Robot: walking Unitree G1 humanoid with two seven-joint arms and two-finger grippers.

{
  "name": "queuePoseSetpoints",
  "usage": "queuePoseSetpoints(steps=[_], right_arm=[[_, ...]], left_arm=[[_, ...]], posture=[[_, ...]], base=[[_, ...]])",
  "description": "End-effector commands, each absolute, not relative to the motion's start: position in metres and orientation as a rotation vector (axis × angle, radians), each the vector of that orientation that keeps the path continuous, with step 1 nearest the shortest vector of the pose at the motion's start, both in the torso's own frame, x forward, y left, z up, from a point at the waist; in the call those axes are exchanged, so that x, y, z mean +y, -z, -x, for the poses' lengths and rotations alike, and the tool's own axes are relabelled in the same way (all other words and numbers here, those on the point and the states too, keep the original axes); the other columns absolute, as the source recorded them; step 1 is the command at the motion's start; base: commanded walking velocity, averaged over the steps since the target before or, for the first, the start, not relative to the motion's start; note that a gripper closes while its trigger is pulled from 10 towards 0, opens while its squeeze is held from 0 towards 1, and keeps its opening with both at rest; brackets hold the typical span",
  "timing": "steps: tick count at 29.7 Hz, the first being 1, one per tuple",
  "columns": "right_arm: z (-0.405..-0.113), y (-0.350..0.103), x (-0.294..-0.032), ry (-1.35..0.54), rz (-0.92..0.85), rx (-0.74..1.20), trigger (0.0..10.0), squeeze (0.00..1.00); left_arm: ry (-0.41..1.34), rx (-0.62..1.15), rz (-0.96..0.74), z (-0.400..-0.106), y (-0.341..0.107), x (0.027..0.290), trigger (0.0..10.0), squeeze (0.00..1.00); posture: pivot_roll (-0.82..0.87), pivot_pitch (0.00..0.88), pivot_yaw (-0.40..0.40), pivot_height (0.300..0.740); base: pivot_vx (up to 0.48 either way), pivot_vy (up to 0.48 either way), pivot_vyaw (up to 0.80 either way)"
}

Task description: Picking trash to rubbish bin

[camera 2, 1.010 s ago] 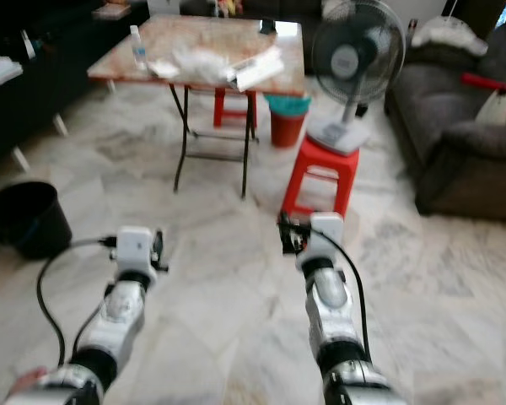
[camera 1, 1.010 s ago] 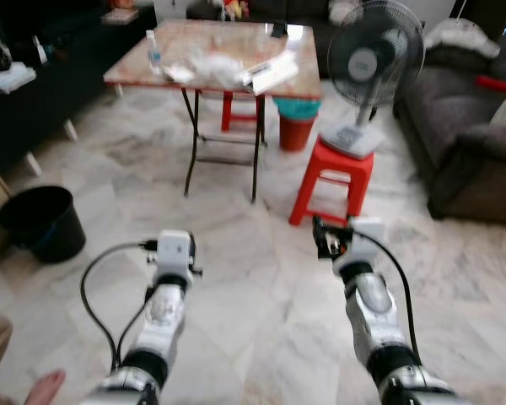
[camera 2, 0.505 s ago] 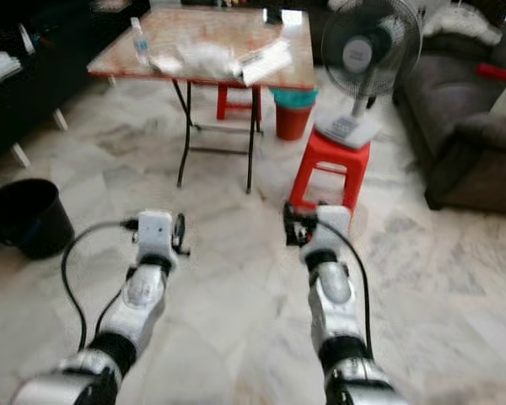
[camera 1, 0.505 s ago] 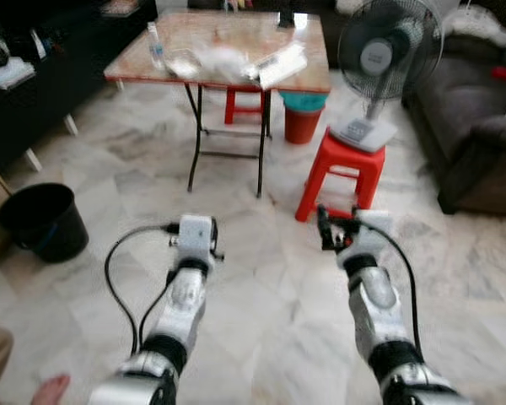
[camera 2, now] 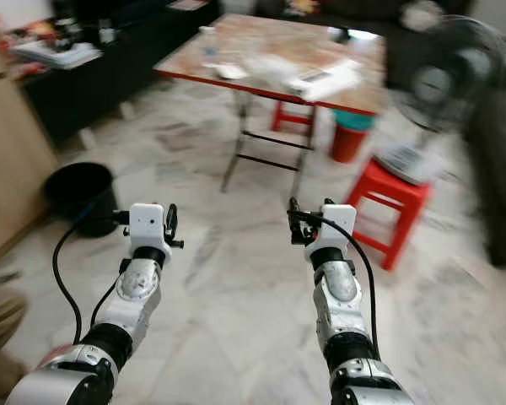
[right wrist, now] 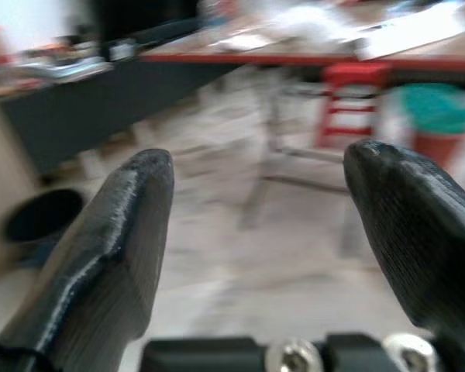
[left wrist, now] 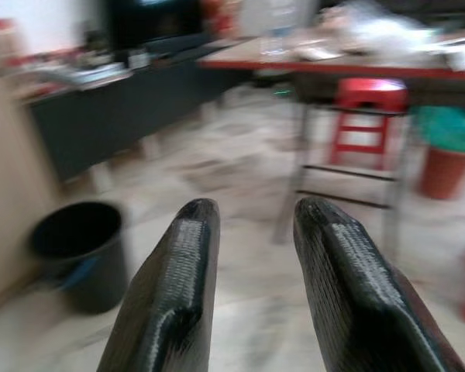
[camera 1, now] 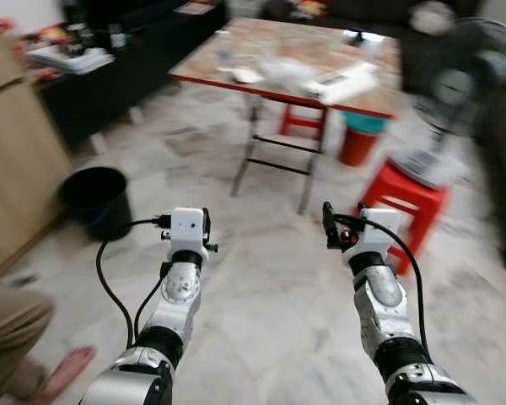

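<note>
A black rubbish bin (camera 1: pixel 97 198) stands on the marble floor to my left, beside a wooden cabinet. Crumpled white trash (camera 1: pixel 280 69) lies on the red-edged folding table (camera 1: pixel 236 80) further ahead, with papers next to it. Both arms are held out over the bare floor, well short of the table. My left gripper (left wrist: pixel 252 213) is open with a narrow gap and holds nothing; the bin (left wrist: pixel 77 248) lies ahead of it. My right gripper (right wrist: pixel 263 155) is open wide and holds nothing, pointing toward the table (right wrist: pixel 294 58).
A fan (camera 1: pixel 464 76) sits on a red stool (camera 1: pixel 405 198) at the right. Another red stool (camera 1: pixel 304 118) and a teal-and-red bucket (camera 1: pixel 358 139) stand under the table. A person's leg (camera 1: pixel 8 333) and bare foot (camera 1: pixel 67 367) are at lower left. A black console (camera 1: pixel 110 84) lines the left wall.
The whole view has swung left and is blurred: the bin, cabinet and person's leg now show more, the fan and stool slid right. Both arms stay held out as before.
</note>
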State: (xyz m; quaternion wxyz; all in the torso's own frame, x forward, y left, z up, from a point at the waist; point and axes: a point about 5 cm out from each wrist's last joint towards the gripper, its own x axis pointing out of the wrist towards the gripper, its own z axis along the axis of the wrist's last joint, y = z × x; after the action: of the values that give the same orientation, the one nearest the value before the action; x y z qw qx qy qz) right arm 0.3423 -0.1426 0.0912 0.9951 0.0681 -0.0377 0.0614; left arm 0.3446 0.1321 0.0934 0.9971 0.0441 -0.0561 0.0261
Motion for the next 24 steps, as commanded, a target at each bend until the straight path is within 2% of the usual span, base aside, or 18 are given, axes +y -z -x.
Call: queuePoseSetpoints(steps=[1, 12, 20, 24], right_arm=[[-0.3429, -0.0924, -0.1491, -0.105, -0.153, -0.075, 10.0, 0.00], [-0.3433, -0.0946, -0.1487, -0.103, -0.159, -0.086, 10.0, 0.00], [-0.3459, -0.0974, -0.1476, -0.104, -0.170, -0.087, 10.0, 0.00], [-0.3448, -0.0989, -0.1471, -0.109, -0.154, -0.106, 10.0, 0.00]], left_arm=[[-0.036, -0.149, -0.084, -0.3486, -0.1031, 0.1232, 10.0, 0.00], [-0.040, -0.150, -0.084, -0.3488, -0.1037, 0.1249, 10.0, 0.00], [-0.049, -0.145, -0.083, -0.3488, -0.1030, 0.1269, 10.0, 0.00], [-0.046, -0.149, -0.085, -0.3491, -0.1040, 0.1260, 10.0, 0.00]], posture=[[-0.11, 0.000, -0.047, 0.740], [-0.12, 0.000, -0.045, 0.740], [-0.11, 0.000, -0.045, 0.740], [-0.11, 0.000, -0.044, 0.740]], base=[[0.469, 0.000, 0.00], [0.469, 0.000, 0.00], [0.469, 0.000, -0.70], [0.469, 0.000, -0.24]])
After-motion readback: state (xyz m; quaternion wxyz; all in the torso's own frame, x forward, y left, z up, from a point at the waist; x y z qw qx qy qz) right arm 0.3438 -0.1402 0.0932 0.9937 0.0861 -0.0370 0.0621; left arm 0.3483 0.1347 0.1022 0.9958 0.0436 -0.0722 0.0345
